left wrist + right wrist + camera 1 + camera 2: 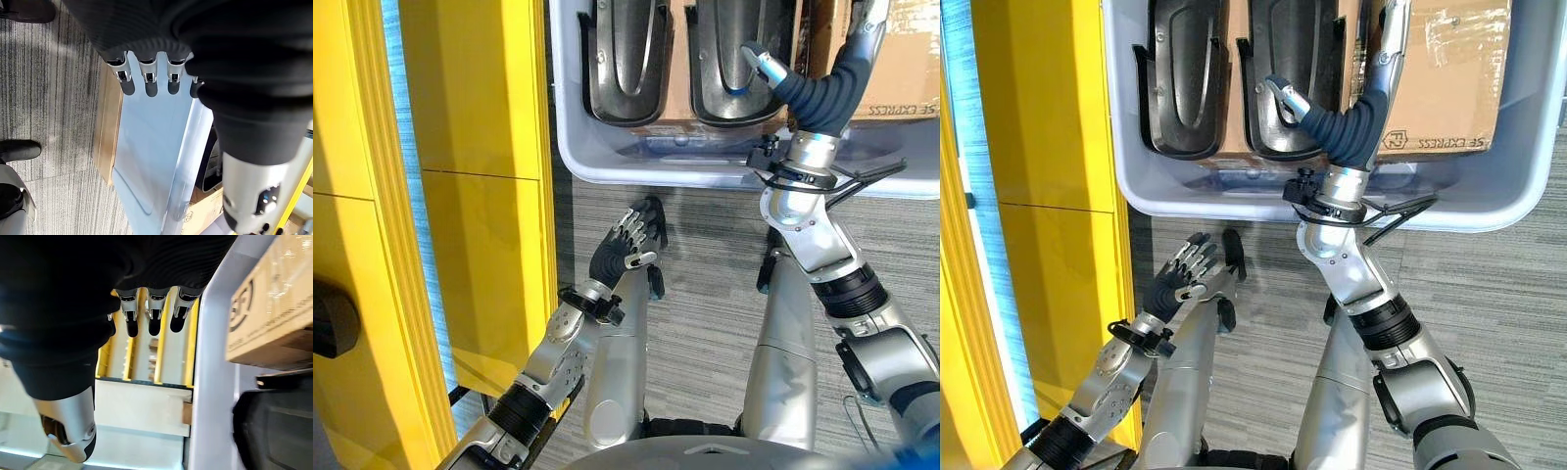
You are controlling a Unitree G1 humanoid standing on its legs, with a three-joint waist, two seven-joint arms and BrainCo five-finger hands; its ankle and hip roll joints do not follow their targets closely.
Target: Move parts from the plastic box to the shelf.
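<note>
Parts are all in the box (607, 166) as far as I can see, so I judge the job barely begun. Two dark moulded parts stand side by side against the box's far contents, a left part (626, 59) and a right part (729, 59), with a cardboard carton (1449, 78) behind and to the right of them. The right hand (766, 65) is above the box and clear of the right part, near its right edge; from the right wrist view its fingers (154, 313) look fairly straight with nothing curled round, so I read it as loosely spread and not yet gripping. The left hand (628, 240) hangs low over the grey carpet (705, 294), near side of the box, fingers relaxed and holding nothing. The yellow shelf (480, 196) stands to the left, and no part shows on the little of it that I can see. Left to do, in my view: grasp a part, lift it clear of the box rim, carry it left to the shelf, then do the same with the other.
</note>
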